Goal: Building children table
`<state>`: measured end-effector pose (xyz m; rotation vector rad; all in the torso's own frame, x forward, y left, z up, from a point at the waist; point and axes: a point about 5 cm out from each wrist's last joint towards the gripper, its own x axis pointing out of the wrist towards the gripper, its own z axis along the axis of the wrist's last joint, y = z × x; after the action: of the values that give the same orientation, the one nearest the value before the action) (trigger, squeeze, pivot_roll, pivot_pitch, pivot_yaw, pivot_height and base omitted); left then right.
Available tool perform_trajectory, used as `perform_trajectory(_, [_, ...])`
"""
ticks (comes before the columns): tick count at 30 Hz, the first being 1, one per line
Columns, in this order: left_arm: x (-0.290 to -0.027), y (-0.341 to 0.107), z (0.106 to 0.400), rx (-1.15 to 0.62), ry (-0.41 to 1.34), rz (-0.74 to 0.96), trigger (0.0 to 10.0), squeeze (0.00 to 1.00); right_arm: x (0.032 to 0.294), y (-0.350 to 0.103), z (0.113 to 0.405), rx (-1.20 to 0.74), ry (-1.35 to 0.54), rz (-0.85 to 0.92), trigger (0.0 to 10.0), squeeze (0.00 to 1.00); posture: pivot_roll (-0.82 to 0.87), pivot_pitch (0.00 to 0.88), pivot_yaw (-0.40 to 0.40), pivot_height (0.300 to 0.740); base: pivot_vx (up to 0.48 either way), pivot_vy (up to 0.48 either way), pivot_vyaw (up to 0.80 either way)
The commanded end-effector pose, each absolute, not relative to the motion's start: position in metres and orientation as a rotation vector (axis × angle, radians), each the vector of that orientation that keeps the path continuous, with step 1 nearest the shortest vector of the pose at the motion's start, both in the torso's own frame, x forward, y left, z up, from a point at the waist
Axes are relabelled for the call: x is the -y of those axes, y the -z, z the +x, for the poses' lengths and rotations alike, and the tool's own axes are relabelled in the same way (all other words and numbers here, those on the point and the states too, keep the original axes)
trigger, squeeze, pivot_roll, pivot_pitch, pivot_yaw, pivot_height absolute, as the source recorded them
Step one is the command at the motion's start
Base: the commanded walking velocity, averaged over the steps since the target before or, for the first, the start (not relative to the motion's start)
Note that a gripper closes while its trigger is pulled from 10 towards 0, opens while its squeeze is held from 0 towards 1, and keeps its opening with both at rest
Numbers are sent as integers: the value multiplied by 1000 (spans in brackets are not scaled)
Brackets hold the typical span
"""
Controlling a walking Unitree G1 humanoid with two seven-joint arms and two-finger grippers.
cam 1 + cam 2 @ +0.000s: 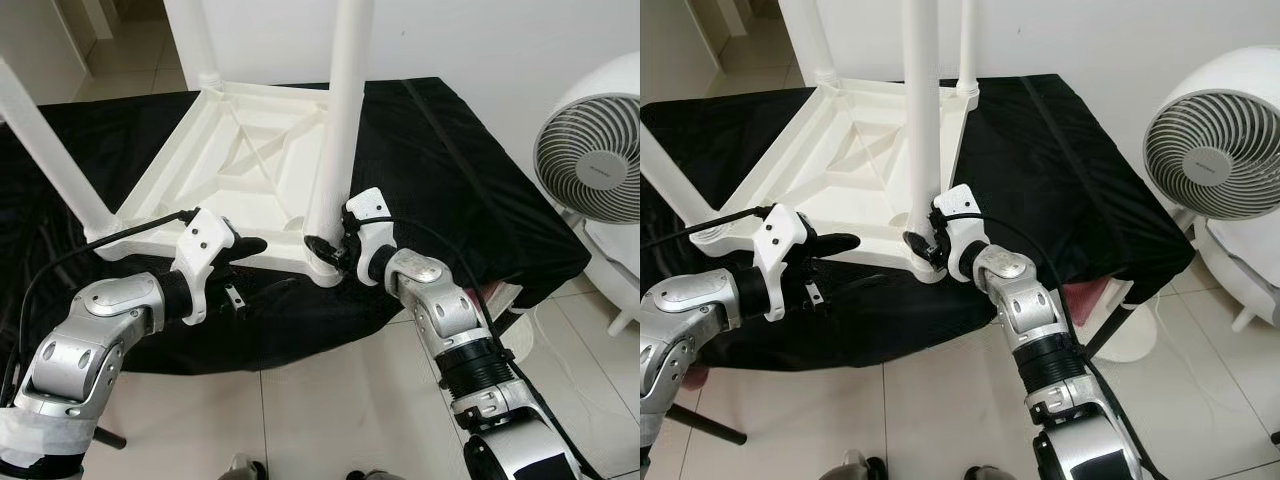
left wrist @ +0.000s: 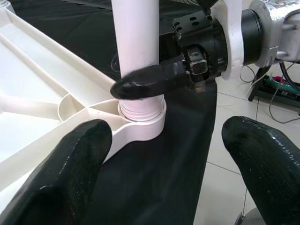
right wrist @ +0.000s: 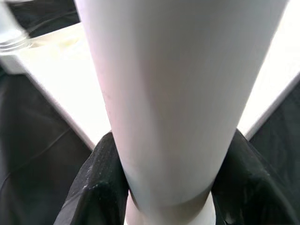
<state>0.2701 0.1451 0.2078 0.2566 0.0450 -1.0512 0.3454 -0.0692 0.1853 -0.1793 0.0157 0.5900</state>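
Note:
A white children's table top lies upside down on a black-covered table. White legs stand up from its corners: one at the far left, one at the near left. The near-right leg stands in its corner socket. My right gripper is shut on the base of that leg, its black fingers on either side of the tube. Left of that corner, my left gripper is open at the table top's front edge, its fingers wide apart and holding nothing.
A white floor fan stands to the right of the black-covered table. Pale tiled floor lies in front of me. A reddish item sits under the table's right edge. Cables run along both arms.

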Motion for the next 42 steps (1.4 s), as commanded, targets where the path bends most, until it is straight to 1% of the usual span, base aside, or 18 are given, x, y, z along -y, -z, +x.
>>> perform_trajectory(1, [-141,-210,267,-48,1112,266,10000,0,82,-175,347,-69,-397,-172,0,0,-35,149,48,740,0,0,0])
perform_trajectory(8, [-135,-212,273,-24,1085,244,10000,0,86,-172,340,-68,-65,-75,0,0,-41,147,49,740,0,0,0])
perform_trajectory(16, [-133,-214,275,-13,1074,235,10000,0,83,-173,341,-68,-13,-46,0,0,-42,146,49,740,0,0,0])
perform_trajectory(17, [-133,-214,275,-11,1071,234,10000,0,79,-174,342,-68,-39,-36,4118,0,-40,144,47,740,0,0,0])
perform_trajectory(18, [-133,-214,276,-10,1067,233,10000,0,75,-180,342,-42,-72,-42,10000,0,-40,144,47,740,0,0,0])
perform_trajectory(19, [-134,-214,275,-11,1065,233,10000,0,73,-187,341,3,-121,-48,10000,1000,-41,141,44,740,0,0,0])
perform_trajectory(22, [-134,-214,275,-12,1064,232,10000,0,71,-191,340,32,-152,-52,10000,1000,-41,141,44,740,0,0,0])
perform_trajectory(24, [-135,-213,275,-13,1062,231,10000,0,64,-199,338,67,-269,-74,10000,973,-40,141,43,740,0,0,0])
perform_trajectory(25, [-135,-213,275,-13,1062,231,10000,0,64,-199,338,67,-269,-74,10000,973,-40,141,43,740,0,0,0])
perform_trajectory(26, [-135,-213,275,-13,1061,231,10000,0,62,-202,338,87,-318,-97,10000,0,-40,141,43,740,0,0,0])
perform_trajectory(28, [-134,-213,275,-12,1060,229,10000,0,59,-209,337,128,-469,-179,10000,0,-43,136,42,740,0,0,0])
perform_trajectory(30, [-134,-213,275,-12,1060,229,10000,0,59,-209,337,128,-469,-179,10000,0,-43,136,42,740,0,0,0])
perform_trajectory(32, [-135,-213,275,-11,1059,228,10000,0,61,-211,337,123,-601,-236,10000,0,-41,132,40,740,0,0,0])
perform_trajectory(33, [-135,-213,275,-11,1059,228,10000,0,61,-211,337,123,-601,-236,10000,0,-41,132,40,740,0,0,0])
perform_trajectory(35, [-135,-212,275,-11,1057,227,10000,0,63,-211,333,128,-773,-333,10000,0,-40,129,39,740,0,0,0])
perform_trajectory(40, [-136,-212,275,-11,1054,227,10000,0,64,-209,329,109,-902,-390,10000,0,-36,128,37,740,0,0,0])
perform_trajectory(41, [-136,-212,274,-12,1050,226,10000,0,66,-204,325,65,-1039,-422,10000,0,-36,128,37,740,0,0,0])
perform_trajectory(42, [-136,-212,274,-12,1050,226,10000,0,66,-204,325,65,-1039,-422,10000,0,-36,128,37,740,0,0,0])
